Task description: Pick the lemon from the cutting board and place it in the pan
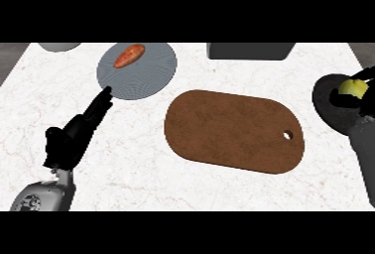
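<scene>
Nearest me, my left hand [70, 139] rests over the white marbled desk [147, 178], its fingers straight and holding nothing. The brown oval wooden cutting board [234, 131], left of my right fingers, lies bare. My right hand [366, 74] has its fingers curled round the small yellow lemon [353, 88], over the dark round pan [326, 111]. I judge this the release: lower it inside the rim, then open gently so it won't roll out.
</scene>
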Available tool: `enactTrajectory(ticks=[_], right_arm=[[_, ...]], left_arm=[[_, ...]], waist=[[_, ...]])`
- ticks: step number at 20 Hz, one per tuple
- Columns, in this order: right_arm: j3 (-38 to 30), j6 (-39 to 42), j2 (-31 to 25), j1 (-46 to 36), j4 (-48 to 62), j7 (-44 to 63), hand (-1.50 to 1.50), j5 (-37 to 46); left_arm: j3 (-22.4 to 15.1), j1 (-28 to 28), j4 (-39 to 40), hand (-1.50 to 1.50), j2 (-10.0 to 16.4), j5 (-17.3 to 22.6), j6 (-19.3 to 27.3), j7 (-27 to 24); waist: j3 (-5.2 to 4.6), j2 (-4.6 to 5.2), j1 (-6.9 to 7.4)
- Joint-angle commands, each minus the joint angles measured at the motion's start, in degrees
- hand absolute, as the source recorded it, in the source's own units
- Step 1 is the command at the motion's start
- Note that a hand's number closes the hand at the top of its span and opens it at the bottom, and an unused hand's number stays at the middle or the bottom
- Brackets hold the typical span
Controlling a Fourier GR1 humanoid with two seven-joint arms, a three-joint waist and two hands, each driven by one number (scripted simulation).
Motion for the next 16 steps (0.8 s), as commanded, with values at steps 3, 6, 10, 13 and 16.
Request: enactTrajectory(ticks=[3, 6, 10, 13, 16], right_arm=[[-4.2, -6.2, -2.8, -7.9, 17.8, -10.9, 1.5, -4.2], [-6.7, -5.6, -7.0, -8.9, 22.8, -15.4, 1.5, -6.2], [-8.2, 4.7, -10.2, -8.1, 29.7, -4.3, -1.5, -6.1], [-9.2, 7.0, -10.8, -11.3, 32.6, -7.4, -1.5, -7.7], [-12.8, 8.6, -13.4, -8.8, 32.9, -15.8, -1.5, -11.7]], left_arm=[[0.0, -0.3, 0.8, 0.0, -1.1, -0.4, -0.7, -0.9], [0.1, -1.8, 3.1, 0.0, -2.0, -1.5, 0.5, -1.1], [0.0, -2.2, 1.5, 0.0, -1.1, -0.9, -0.7, -0.7], [1.4, -3.2, 1.6, 0.0, 0.3, 0.8, -2.6, 0.4], [-0.6, -2.8, 1.1, 0.0, -2.2, -1.5, 0.0, 0.6]], waist=[[0.02, 0.13, 0.35], [0.04, 0.24, 0.37], [0.06, 0.96, 1.16], [0.16, 0.83, 1.72], [0.29, 1.02, 1.71]])
